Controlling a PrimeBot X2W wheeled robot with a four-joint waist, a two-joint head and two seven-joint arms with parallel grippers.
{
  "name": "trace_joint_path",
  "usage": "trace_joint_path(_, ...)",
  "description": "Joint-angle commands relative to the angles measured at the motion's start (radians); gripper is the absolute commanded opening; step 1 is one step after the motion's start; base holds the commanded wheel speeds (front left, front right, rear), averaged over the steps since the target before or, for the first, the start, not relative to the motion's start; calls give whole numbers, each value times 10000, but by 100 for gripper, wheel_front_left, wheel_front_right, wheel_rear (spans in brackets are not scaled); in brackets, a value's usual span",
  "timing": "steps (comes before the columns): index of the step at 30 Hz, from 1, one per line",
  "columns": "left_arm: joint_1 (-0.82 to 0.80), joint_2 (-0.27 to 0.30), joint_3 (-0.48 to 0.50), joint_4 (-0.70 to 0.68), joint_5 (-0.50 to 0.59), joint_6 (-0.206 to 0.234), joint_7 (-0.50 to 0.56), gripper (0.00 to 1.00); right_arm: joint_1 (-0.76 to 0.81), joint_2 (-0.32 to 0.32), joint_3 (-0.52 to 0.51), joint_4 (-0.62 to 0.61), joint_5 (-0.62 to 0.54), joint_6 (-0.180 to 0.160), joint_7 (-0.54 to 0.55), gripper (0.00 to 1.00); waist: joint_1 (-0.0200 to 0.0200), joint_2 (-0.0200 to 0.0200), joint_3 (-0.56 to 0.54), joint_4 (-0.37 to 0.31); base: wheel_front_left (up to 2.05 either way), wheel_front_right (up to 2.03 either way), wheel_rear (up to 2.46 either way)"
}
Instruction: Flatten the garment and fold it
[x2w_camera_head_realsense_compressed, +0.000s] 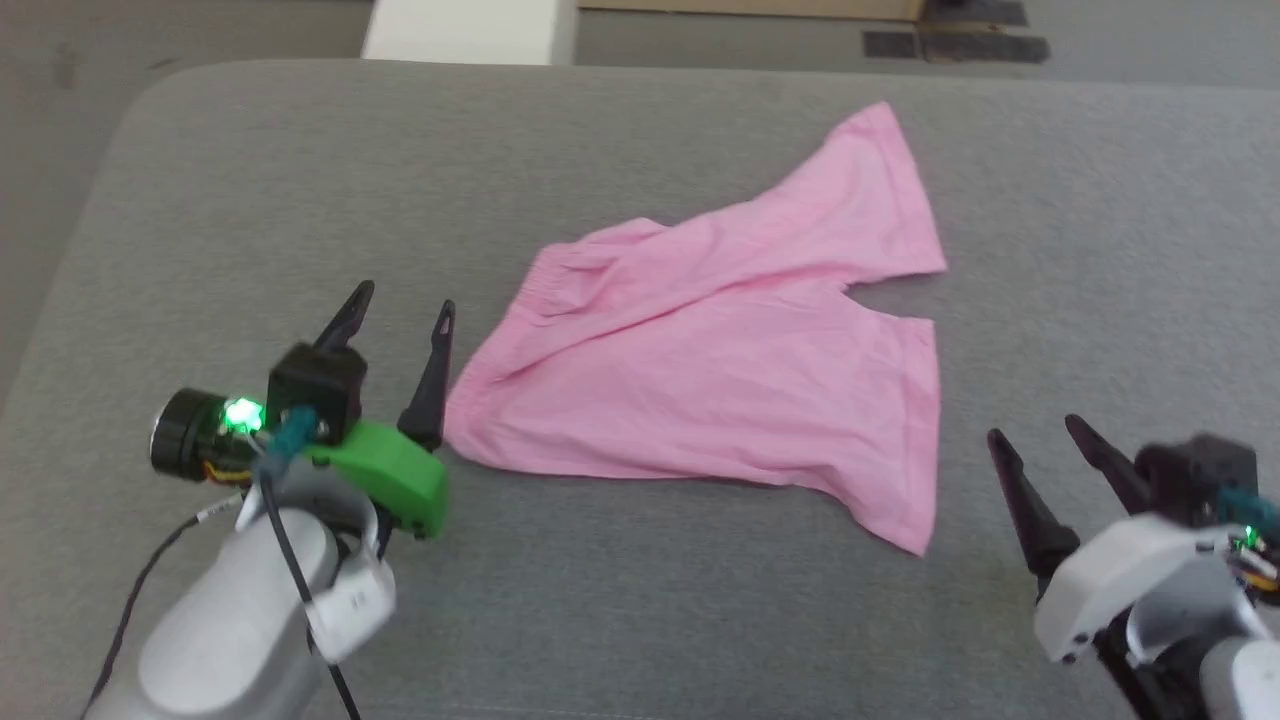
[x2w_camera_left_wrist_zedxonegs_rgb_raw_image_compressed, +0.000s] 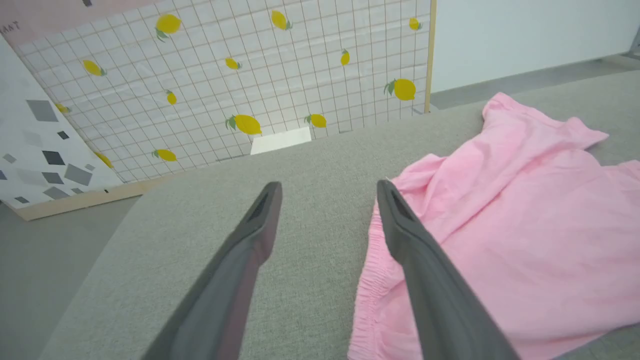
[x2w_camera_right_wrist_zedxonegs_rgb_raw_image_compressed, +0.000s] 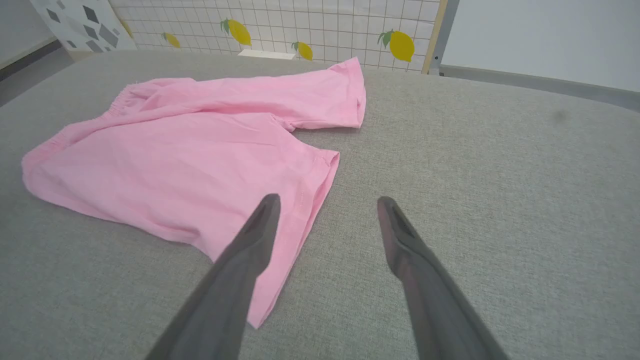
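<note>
FLATTENING BEFORE THE FOLD: The 2 fingers of the left gripper (x2w_camera_head_realsense_compressed: 405, 297) would likely do best to pinch the near corner of the gathered waistband (x2w_camera_head_realsense_compressed: 505, 335). The right gripper (x2w_camera_head_realsense_compressed: 1032, 428) could meanwhile take the hem of the near leg (x2w_camera_head_realsense_compressed: 900, 480). Drawing the 2 ends apart low and evenly should smooth the ridge running toward the far leg (x2w_camera_head_realsense_compressed: 870, 200) without adding wrinkles. Both pairs of fingers are spread wide and grip nothing. The left's inner finger (x2w_camera_left_wrist_zedxonegs_rgb_raw_image_compressed: 415, 260) sits just beside the waistband (whether it brushes the cloth cannot be told), and the right's are near the hem but apart from it. The garment (x2w_camera_head_realsense_compressed: 720, 370) lies mostly spread mid-way across the grey padded surface (x2w_camera_head_realsense_compressed: 640, 150), with a lemon-printed panel (x2w_camera_left_wrist_zedxonegs_rgb_raw_image_compressed: 250, 75) beyond.
</note>
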Motion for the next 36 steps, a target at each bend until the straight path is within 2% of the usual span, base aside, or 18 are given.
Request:
trace_joint_path(1, 330, 80, 8, -224, 274, 206, -253, 100, -382, -255, 114, 2, 265, -15, 507, 100, 0, 0, -339, 619, 0, 0, 0)
trace_joint_path(8, 1368, 168, 10, -1748, 1369, 1081, -813, 100, -1783, -1743, 621, 750, 1196, -15, 3433, 100, 0, 0, -53, 1472, 0, 0, 0)
trace_joint_path(12, 1901, 8, -42, -1916, 1497, 1224, -840, 100, -2613, -1981, 255, 1455, 1300, -15, 4606, 100, 0, 0, 206, 1931, 0, 0, 0)
trace_joint_path(19, 2118, -286, -228, -2068, 1839, 921, -848, 100, -3901, -2095, -18, 2809, 1166, -15, 5826, 100, 0, 0, 710, 2554, 0, 0, 0)
trace_joint_path(25, 2123, -461, -294, -1952, 1960, 553, -849, 100, -4304, -2414, 91, 3930, 774, -15, 5908, 100, 0, 0, 1080, 2999, 0, 0, 0)
trace_joint_path(30, 2079, -742, -132, -1823, 2005, 524, -850, 100, -4333, -2419, 356, 4434, 807, -15, 5731, 100, 0, 0, 1198, 3143, 0, 0, 0)
trace_joint_path(31, 2083, -787, -112, -1796, 2020, 518, -850, 100, -4307, -2421, 459, 4480, 836, -15, 5710, 75, 0, 0, 1196, 3140, 0, 0, 0)
trace_joint_path(32, 2097, -835, -85, -1747, 2029, 503, -850, 100, -4264, -2436, 612, 4514, 867, -15, 5655, 28, 0, 0, 1171, 3116, 0, 0, 0)
trace_joint_path(33, 2112, -866, -70, -1705, 2037, 483, -850, 100, -4226, -2461, 726, 4522, 884, -15, 5575, 0, 0, 0, 1137, 3085, 0, 0, 0)
trace_joint_path(36, 2179, -917, -14, -1556, 2054, 414, -850, 100, -4105, -2606, 966, 4445, 846, -15, 4976, 0, 0, 0, 935, 2922, 0, 0, 0)
